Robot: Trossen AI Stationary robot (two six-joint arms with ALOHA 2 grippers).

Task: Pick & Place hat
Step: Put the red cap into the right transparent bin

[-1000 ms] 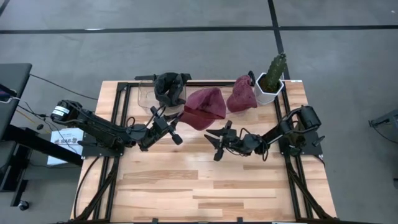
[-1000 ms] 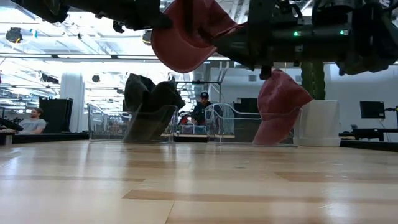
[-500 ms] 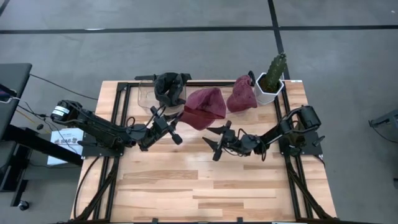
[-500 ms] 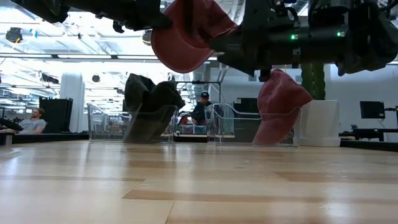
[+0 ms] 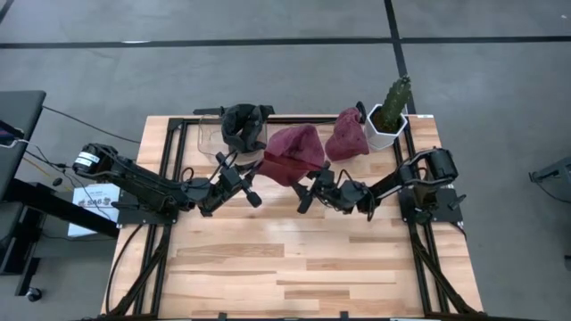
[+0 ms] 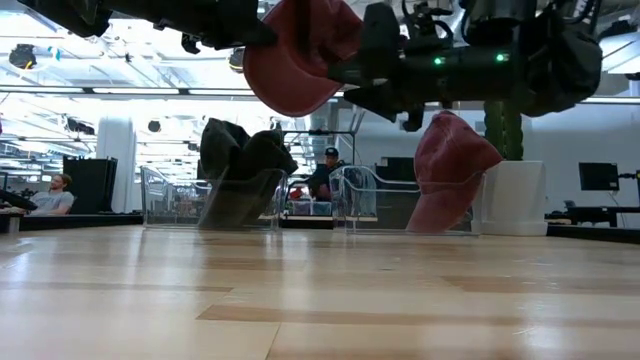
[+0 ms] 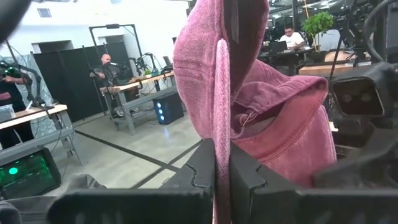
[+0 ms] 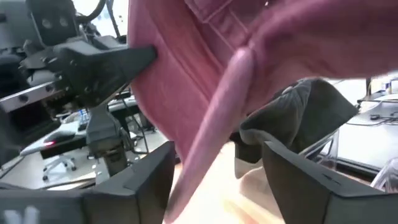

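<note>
A maroon hat point(image 5: 293, 152) hangs in the air over the table's far middle, seen in the low view as the hat point(image 6: 300, 50). My left gripper point(image 5: 252, 176) reaches in from the left and is shut on it. My right gripper point(image 5: 306, 189) is open at the hat's right side. In its wrist view the fingers point(image 8: 149, 180) stand on either side of the hat's brim point(image 8: 214, 137) without touching it. A second maroon hat point(image 5: 346, 135) leans against a white planter point(image 5: 389, 129). A black hat point(image 5: 244, 125) sits in a clear bin point(image 5: 210, 134). My left gripper pinches the edge of the maroon hat's brim point(image 7: 222, 124) between its two fingers, coming roughly level from the table's left. The hat is lifted clear of the table, its crown point(image 7: 280, 124) bulging beyond the fingers toward the right arm.
The white planter holds a cactus point(image 5: 395, 94) at the far right corner. The clear bin point(image 6: 210, 195) stands at the far left-middle. Bare wood point(image 5: 294, 259) fills the near half of the table. People sit in the room behind the table.
My right gripper has moved toward the far edge and leftward, up to the held hat, so that its open fingers now stand around the brim. The left gripper and the hat have kept still.
</note>
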